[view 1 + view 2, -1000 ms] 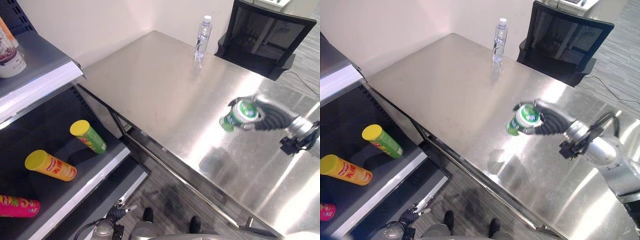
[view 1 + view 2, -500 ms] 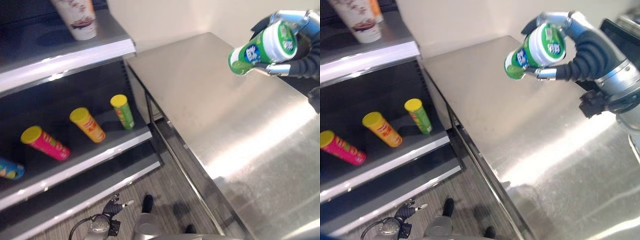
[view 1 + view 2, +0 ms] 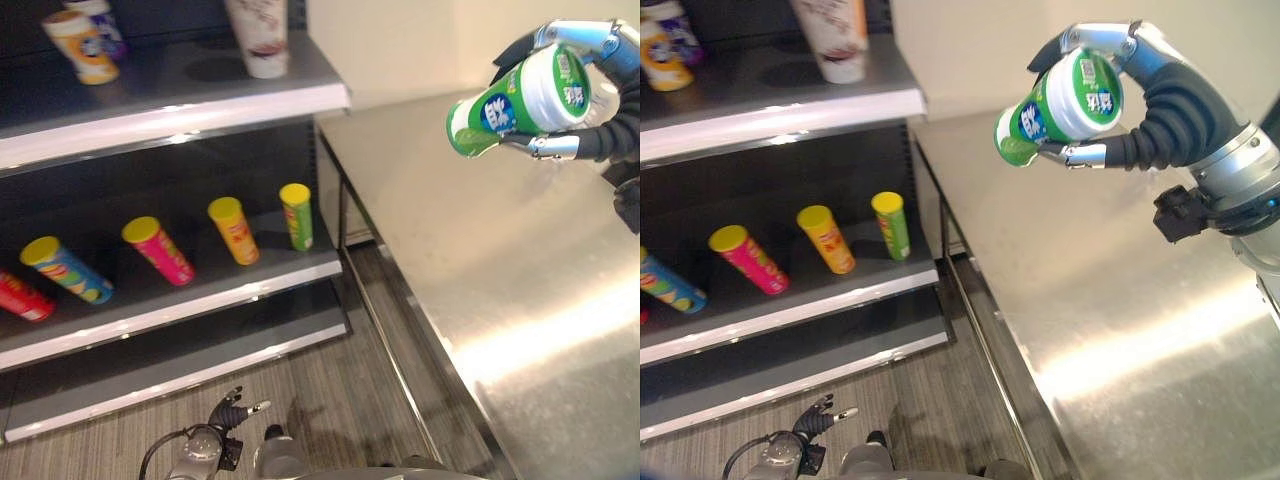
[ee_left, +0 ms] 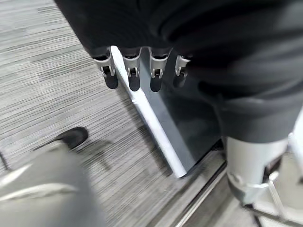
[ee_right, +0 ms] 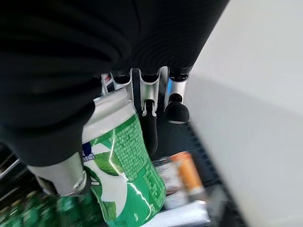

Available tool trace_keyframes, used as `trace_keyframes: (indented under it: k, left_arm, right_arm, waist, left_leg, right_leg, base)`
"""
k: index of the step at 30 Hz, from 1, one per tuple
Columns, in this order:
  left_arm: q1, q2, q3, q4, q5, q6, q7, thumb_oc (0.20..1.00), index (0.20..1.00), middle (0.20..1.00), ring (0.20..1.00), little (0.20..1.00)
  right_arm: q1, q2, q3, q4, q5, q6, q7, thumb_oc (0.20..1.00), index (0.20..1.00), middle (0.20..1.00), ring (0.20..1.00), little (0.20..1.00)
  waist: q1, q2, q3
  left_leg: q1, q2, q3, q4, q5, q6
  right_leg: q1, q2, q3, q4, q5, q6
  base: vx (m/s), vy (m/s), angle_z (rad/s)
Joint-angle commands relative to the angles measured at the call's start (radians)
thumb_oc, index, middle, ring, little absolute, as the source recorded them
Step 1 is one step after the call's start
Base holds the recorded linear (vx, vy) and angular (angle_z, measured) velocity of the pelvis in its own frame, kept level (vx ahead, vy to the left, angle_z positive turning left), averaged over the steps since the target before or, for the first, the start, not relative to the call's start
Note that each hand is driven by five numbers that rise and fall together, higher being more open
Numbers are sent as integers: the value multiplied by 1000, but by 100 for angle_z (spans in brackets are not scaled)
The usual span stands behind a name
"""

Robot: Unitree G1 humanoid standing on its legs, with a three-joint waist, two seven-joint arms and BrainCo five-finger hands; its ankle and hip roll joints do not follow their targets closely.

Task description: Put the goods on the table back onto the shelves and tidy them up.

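Leftmost, the shelves (image 3: 200, 105) carry their goods: cups on the upper shelf (image 3: 790, 95), one cut off at the frame's top, and a row of tubes (image 3: 230, 228) standing upright on the lower shelf (image 3: 790, 310), the red one at the far left only half in view. Low near the floor, the left hand (image 4: 137, 71) hangs idle, fingers straight and relaxed, holding nothing. Right of the shelves runs the steel worktop (image 3: 520, 290). Above it the right hand (image 3: 1140, 110) holds the green canister (image 3: 1055, 108) aloft and tilted, white lid toward the camera, fingers (image 5: 149, 125) and thumb curled round its body; likely it is held clear for carrying to a shelf. Which shelf suits it cannot be judged, and the canister's far side is hidden by the hand
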Motion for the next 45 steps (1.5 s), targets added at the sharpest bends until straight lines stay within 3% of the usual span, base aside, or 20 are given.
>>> trace_keyframes:
  k: [1,4,11,13,14,15,19,20,22,29,34,45]
  left_arm:
    - [12,26,-23,36,54,-24,1,1000,1000,1000,1000,1000]
    - [8,35,-23,39,63,-24,4,1000,1000,1000,1000,1000]
    - [-3,61,5,62,43,-19,23,1000,1000,1000,1000,1000]
    - [-4,71,19,73,32,-15,25,1000,1000,1000,1000,1000]
    - [-4,80,25,80,27,-13,28,1000,1000,1000,1000,1000]
    - [-5,88,19,84,28,-12,28,1000,1000,1000,1000,1000]
    - [-6,96,10,100,37,-12,28,1000,1000,1000,1000,1000]
    - [-11,99,-5,105,38,-15,22,1000,1000,1000,1000,1000]
    - [-13,95,-23,106,36,-12,19,1000,1000,1000,1000,1000]
    - [-4,76,-52,91,22,-8,13,1000,1000,1000,1000,1000]
    - [-8,83,-76,95,7,-6,16,1000,1000,1000,1000,1000]
    - [5,82,-107,102,-30,-13,25,1000,1000,1000,1000,1000]
  right_arm:
    - [-26,41,0,39,80,-26,-11,200,200,200,200,200]
    - [-79,49,45,54,83,-35,-16,200,200,200,200,200]
    - [-270,81,239,106,64,-24,-38,200,200,200,200,200]
    - [-341,78,317,124,58,-12,-33,200,200,200,200,200]
    - [-403,73,380,141,51,-7,-36,200,200,200,200,200]
    - [-424,71,402,149,49,-3,-39,200,200,200,200,200]
    - [-502,66,486,196,31,1,-51,200,200,200,200,200]
    - [-533,46,518,220,19,6,-42,200,200,200,200,200]
    - [-567,37,567,253,15,24,-41,200,200,200,200,200]
    - [-720,51,754,376,5,53,-32,200,200,200,200,200]
    - [-866,100,912,590,-27,94,-31,200,200,200,200,200]
    - [-1012,235,1014,898,-112,131,-47,200,200,200,200,200]
  waist:
    - [59,-21,-64]
    - [70,-12,-74]
    - [103,-46,-44]
    - [107,-51,-26]
    - [114,-54,-15]
    - [121,-56,-9]
    - [140,-58,-15]
    - [157,-72,-23]
    - [153,-74,-27]
    - [177,-71,-51]
    - [207,-73,-64]
    - [249,-67,-74]
  left_leg:
    - [189,127,86,92,-120,-156]
    - [186,77,104,32,-143,-146]
    - [150,-23,103,20,-181,-98]
    - [141,-30,94,28,-181,-84]
    - [132,-40,83,33,-180,-71]
    - [130,-45,76,37,-182,-64]
    - [118,-57,62,32,-173,-50]
    - [100,-69,40,40,-179,-43]
    - [105,-76,18,35,-183,-47]
    - [122,-74,4,27,-174,-59]
    - [130,-73,-22,19,-167,-69]
    - [130,-75,-55,6,-153,-76]
  right_leg:
    - [-14,-68,-15,8,-24,147]
    - [-47,-113,-18,-17,44,175]
    - [-102,-188,14,-74,152,226]
    - [-132,-176,84,-61,145,227]
    - [-147,-149,160,-30,118,227]
    - [-142,-134,187,-9,98,226]
    - [-111,-81,217,29,47,213]
    - [-70,-43,227,12,6,199]
    - [-55,-16,242,-2,5,193]
    - [1,-5,186,-45,-5,184]
    - [38,-4,149,-53,-21,182]
    - [56,-13,103,-56,-27,184]
  base:
    - [-134,321,54]
    - [-174,314,27]
    - [-148,198,8]
    - [-107,168,-6]
    - [-86,144,9]
    - [-65,108,7]
    - [0,24,18]
    - [61,-15,34]
    - [101,-16,62]
    - [79,-27,27]
    - [74,-58,31]
    - [43,-36,17]
